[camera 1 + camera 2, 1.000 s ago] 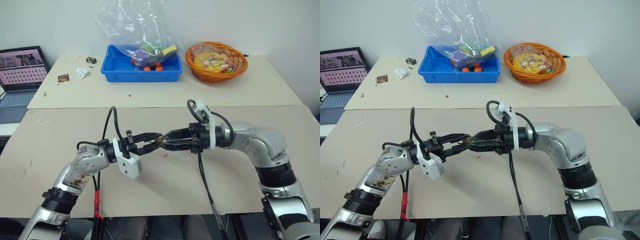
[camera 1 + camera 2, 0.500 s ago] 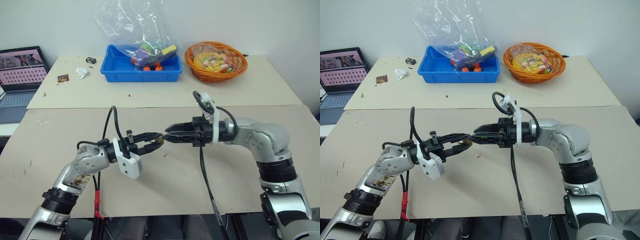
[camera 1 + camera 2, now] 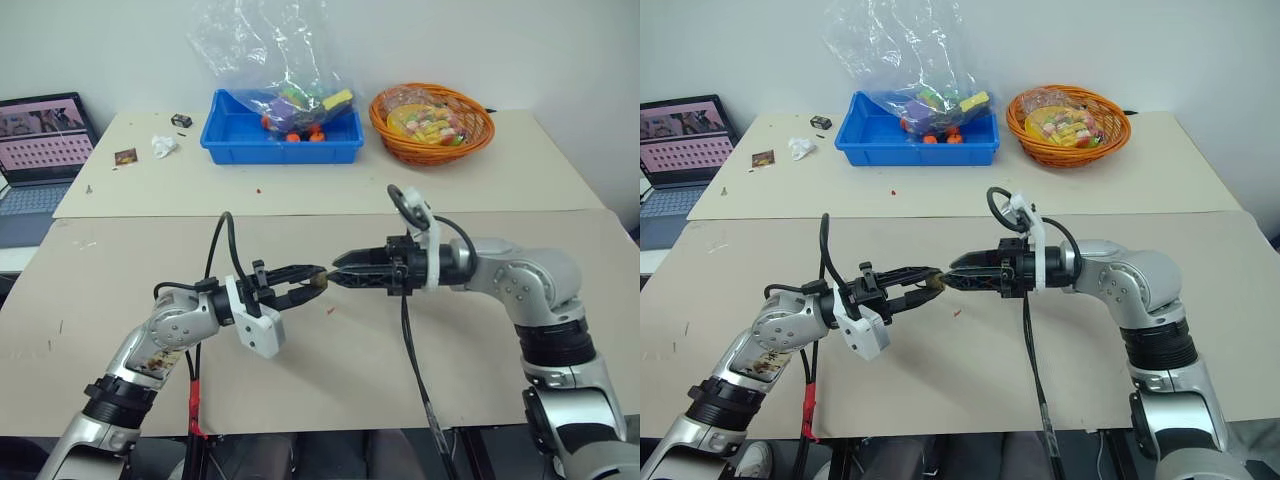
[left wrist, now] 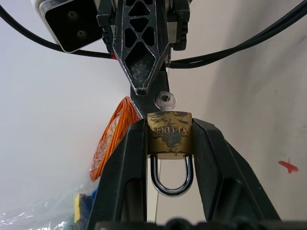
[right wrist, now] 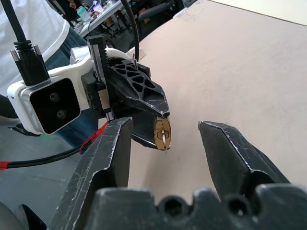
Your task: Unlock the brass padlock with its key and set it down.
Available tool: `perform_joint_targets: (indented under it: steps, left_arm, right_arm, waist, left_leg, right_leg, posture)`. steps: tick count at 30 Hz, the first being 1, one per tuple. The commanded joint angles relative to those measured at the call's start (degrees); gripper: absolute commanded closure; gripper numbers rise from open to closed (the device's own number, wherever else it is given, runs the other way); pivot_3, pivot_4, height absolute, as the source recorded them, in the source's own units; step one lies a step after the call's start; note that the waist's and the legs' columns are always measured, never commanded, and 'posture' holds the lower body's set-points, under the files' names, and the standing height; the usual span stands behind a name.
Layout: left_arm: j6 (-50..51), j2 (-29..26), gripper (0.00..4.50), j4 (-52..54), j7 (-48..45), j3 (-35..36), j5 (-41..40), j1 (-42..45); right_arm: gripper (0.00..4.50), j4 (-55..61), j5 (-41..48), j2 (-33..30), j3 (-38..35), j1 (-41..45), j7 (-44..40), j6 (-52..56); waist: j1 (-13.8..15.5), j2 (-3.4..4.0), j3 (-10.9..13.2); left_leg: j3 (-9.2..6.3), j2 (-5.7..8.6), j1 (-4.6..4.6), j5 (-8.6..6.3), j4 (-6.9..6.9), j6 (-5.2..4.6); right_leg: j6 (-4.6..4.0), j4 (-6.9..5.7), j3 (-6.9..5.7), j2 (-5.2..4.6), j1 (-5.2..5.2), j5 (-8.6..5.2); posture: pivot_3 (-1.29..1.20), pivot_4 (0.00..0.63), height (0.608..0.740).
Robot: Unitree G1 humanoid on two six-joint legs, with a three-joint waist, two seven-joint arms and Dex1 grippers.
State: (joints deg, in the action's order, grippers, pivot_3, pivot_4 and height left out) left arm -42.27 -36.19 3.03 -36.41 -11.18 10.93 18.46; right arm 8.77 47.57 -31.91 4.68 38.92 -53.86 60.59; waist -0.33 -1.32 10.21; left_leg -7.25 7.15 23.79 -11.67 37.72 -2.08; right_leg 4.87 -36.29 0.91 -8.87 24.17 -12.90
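Between the left gripper's (image 3: 312, 281) fingers sits the brass padlock (image 4: 169, 134), shackle closed, the key (image 4: 165, 101) inserted — right gripper (image 5: 165, 132) gapes around it, unturned; unlocking and set-down remain.

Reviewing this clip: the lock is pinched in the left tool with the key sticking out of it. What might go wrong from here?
1. The right tool is open with the key's small ring head between its fingers but untouched; closing off-centre might miss or nudge it.
2. The left tool pinches only the brass padlock's sides; a twist on the key may rotate or slip the body.
3. The padlock hangs above the table; a slip would drop it.
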Motion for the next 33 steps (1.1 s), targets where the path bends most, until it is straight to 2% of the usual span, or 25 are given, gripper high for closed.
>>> perform_joint_targets:
  steps: [1, 2, 5, 21, 25, 27, 33]
  left_arm:
    - [-0.42, 0.09, 3.66, 2.36, 1.19, 1.16, -0.92, 0.31]
    - [-0.44, 0.08, 3.66, 2.36, 1.19, 1.16, -0.92, 0.29]
    - [-0.40, 0.07, 3.66, 2.40, 1.23, 1.17, -0.96, 0.20]
    - [-0.38, -0.01, 3.66, 2.51, 1.31, 1.19, -0.96, -0.26]
    - [-0.47, -0.04, 3.66, 2.46, 1.27, 1.17, -1.05, -0.28]
    - [-0.50, -0.05, 3.66, 2.41, 1.25, 1.13, -1.06, -0.27]
    - [-0.39, -0.05, 3.66, 2.41, 1.24, 1.16, -1.11, -0.23]
  right_arm:
    - [3.13, 1.74, 1.44, -0.54, -1.93, -0.05, -0.58, 0.30]
    - [3.55, 1.73, 1.46, -0.52, -1.96, -0.04, -0.58, 0.31]
    - [4.44, 1.78, 1.44, -0.54, -1.94, -0.02, -0.61, 0.31]
    - [4.48, 3.47, 1.77, -0.91, -1.89, -1.21, -0.59, 0.31]
    - [3.56, 3.17, 1.27, -0.70, -1.97, -1.12, 0.15, 0.12]
    - [2.78, 3.04, 1.33, -0.61, -2.07, -1.02, 0.32, 0.17]
    - [2.78, 3.12, 1.79, -0.58, -2.23, -1.05, 0.17, 0.26]
  waist:
    - [-0.01, 0.00, 0.00]
    - [-0.01, 0.00, 0.00]
    - [-0.02, 0.00, 0.00]
    - [-0.05, 0.00, 0.00]
    - [-0.05, 0.00, 0.00]
    - [-0.05, 0.00, 0.00]
    - [-0.06, 0.00, 0.00]
  left_leg:
    - [0.00, 0.00, 0.00, 0.00, 0.00, 0.00]
    - [0.00, 0.00, 0.00, 0.00, 0.00, 0.00]
    - [0.00, 0.00, 0.00, 0.00, 0.00, 0.00]
    - [0.00, -0.01, 0.00, 0.00, 0.00, 0.00]
    - [0.00, 0.00, 0.00, 0.00, 0.00, 0.00]
    - [0.01, 0.00, 0.00, 0.00, 0.00, 0.00]
    - [0.01, 0.00, 0.00, 0.00, 0.00, 0.00]
  right_leg:
    - [0.00, 0.00, 0.00, 0.00, 0.00, 0.00]
    - [0.00, 0.00, 0.00, 0.00, 0.00, 0.00]
    - [0.00, 0.00, 0.00, 0.00, 0.00, 0.00]
    - [0.00, -0.01, 0.00, 0.00, -0.01, 0.00]
    - [0.00, 0.00, 0.00, 0.00, 0.00, 0.00]
    - [0.00, 0.00, 0.00, 0.00, 0.00, 0.00]
    - [0.00, 0.00, 0.00, 0.00, 0.00, 0.00]
  posture:
    - [0.00, 0.150, 0.740]
    - [0.00, 0.150, 0.740]
    - [0.00, 0.150, 0.740]
    - [0.00, 0.150, 0.740]
    - [0.00, 0.150, 0.740]
    - [0.00, 0.150, 0.740]
    - [0.00, 0.150, 0.740]
